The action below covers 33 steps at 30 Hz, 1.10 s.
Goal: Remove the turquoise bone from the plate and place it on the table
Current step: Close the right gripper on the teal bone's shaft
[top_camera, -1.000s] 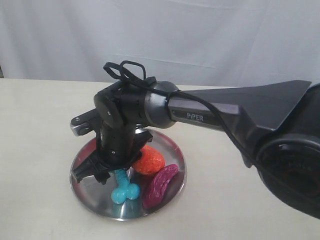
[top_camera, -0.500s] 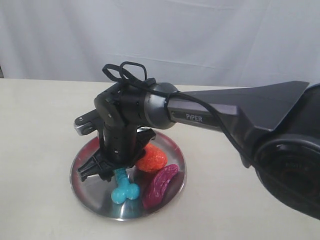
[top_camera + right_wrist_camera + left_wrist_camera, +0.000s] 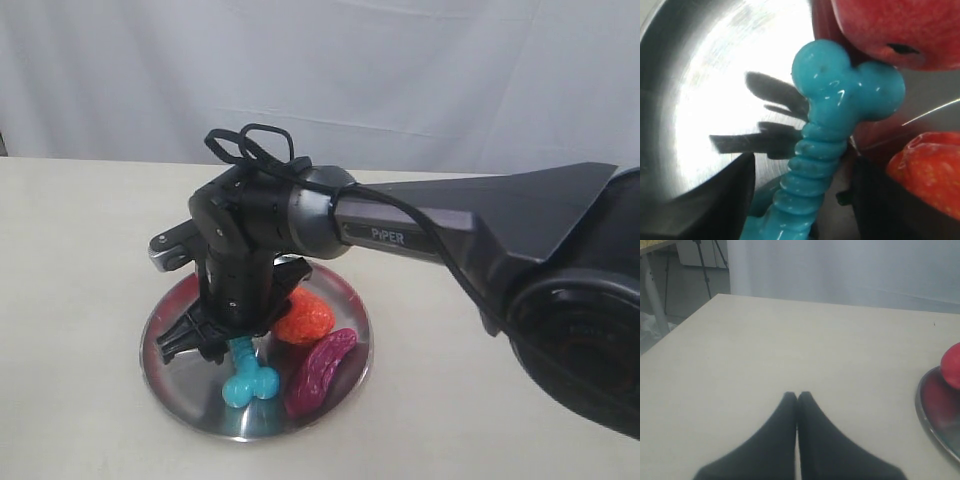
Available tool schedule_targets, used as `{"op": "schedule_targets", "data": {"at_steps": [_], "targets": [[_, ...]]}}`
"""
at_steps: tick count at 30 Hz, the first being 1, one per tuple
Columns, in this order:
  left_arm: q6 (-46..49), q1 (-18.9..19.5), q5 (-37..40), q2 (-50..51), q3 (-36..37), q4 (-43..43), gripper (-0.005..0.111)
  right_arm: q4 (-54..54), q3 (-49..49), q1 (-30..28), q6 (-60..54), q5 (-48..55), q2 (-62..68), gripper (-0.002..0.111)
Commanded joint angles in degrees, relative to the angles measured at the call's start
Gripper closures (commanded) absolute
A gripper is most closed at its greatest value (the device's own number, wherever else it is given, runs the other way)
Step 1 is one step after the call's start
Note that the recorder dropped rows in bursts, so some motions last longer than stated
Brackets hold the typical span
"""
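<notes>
The turquoise bone [image 3: 250,380] lies on the steel plate [image 3: 180,392], one knobbed end toward the plate's front rim. My right gripper [image 3: 222,345] is down over the bone's far end. In the right wrist view the ribbed shaft of the bone [image 3: 822,145] runs between the two black fingers [image 3: 735,195], with a gap on each side, so the right gripper [image 3: 802,167] is open and astride it. The plate [image 3: 710,75] shines underneath. My left gripper [image 3: 797,395] is shut and empty, hovering over the bare table [image 3: 790,340], outside the exterior view.
An orange-red toy fruit [image 3: 304,318] and a purple toy [image 3: 320,372] share the plate, close to the bone. The plate's rim [image 3: 932,425] and a red toy [image 3: 952,365] show in the left wrist view. Cream table [image 3: 70,250] surrounds the plate.
My right gripper has shifted slightly to the right and settled around the bone's shaft. The bone and the other toys have not moved.
</notes>
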Motion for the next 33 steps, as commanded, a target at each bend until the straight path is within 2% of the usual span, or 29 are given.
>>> {"op": "schedule_targets", "data": {"at_steps": [1,12,14,17,19,20,33], "targets": [[-0.02,-0.39,-0.04,-0.07,0.19,0.02,0.107,-0.80,-0.14,-0.36,-0.01,-0.01,1.43,0.059],[-0.02,-0.39,-0.04,-0.07,0.19,0.02,0.107,-2.10,-0.14,-0.36,-0.01,-0.15,1.64,0.061],[-0.02,-0.39,-0.04,-0.07,0.19,0.02,0.107,-2.10,-0.14,-0.36,-0.01,-0.15,1.64,0.070],[-0.02,-0.39,-0.04,-0.07,0.19,0.02,0.107,-2.10,-0.14,-0.36,-0.01,0.23,1.64,0.094],[-0.02,-0.39,-0.04,-0.07,0.19,0.02,0.107,-2.10,-0.14,-0.36,-0.01,0.23,1.64,0.107],[-0.02,-0.39,-0.04,-0.07,0.19,0.02,0.107,-2.10,-0.14,-0.36,-0.01,0.23,1.64,0.109],[-0.02,-0.39,-0.04,-0.07,0.19,0.02,0.107,-2.10,-0.14,-0.36,-0.01,1.12,1.01,0.109]]}}
